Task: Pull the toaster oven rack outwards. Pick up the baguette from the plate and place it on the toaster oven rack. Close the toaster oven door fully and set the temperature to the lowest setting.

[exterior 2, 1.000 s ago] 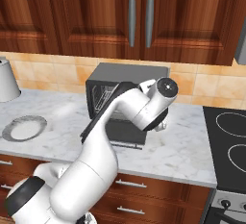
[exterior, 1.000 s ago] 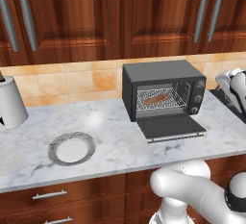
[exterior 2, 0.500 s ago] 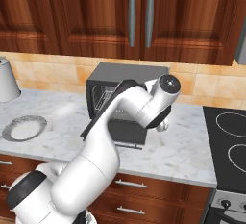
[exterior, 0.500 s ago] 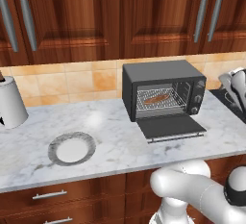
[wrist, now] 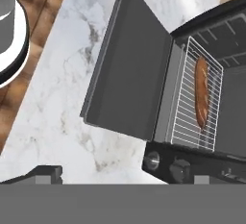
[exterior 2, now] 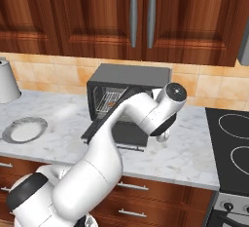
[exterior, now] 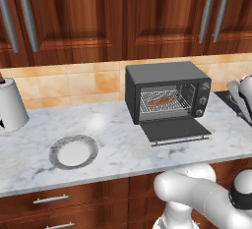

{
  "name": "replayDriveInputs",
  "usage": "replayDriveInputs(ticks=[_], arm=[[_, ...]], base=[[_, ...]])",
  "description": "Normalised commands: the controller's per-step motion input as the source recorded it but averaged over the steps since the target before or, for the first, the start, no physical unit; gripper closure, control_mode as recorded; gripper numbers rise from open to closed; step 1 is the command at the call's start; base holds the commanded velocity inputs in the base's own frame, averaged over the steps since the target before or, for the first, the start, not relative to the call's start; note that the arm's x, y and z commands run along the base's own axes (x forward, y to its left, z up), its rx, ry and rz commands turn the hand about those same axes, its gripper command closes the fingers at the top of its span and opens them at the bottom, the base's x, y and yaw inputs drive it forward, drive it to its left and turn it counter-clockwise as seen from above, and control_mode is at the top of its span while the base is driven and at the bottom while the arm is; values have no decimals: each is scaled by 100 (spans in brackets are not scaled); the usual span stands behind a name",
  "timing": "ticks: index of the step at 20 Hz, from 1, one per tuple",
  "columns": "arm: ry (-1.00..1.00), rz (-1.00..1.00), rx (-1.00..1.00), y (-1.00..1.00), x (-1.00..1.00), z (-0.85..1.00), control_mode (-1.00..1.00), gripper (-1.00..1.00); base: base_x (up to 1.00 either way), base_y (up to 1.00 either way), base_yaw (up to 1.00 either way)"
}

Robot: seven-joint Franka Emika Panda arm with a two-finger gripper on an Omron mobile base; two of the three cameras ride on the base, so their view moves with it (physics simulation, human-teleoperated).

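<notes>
Fingers spread wide, gripping nothing; one dark fingertip (wrist: 43,172) barely pokes up at hand view bottom, other cut off. Gripper itself hidden behind own arm in right base view. One toaster oven (exterior: 167,95), door (wrist: 127,69) dropped flat open. One baguette (wrist: 202,92) lying on one rack (wrist: 197,98) inside cavity, well apart from fingertip. One plate (exterior: 74,151) bare on counter (exterior: 118,144), left of oven.
</notes>
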Motion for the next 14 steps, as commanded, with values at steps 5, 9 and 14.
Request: replayDriveInputs(ticks=[5,9,14], arm=[[10,-3,23,-24,-21,-6,-100,-100],[11,-2,19,-15,-17,-9,-100,-100],[12,-2,15,-7,-13,-20,-100,-100]], base=[[0,0,0],[0,0,0],[0,0,0]])
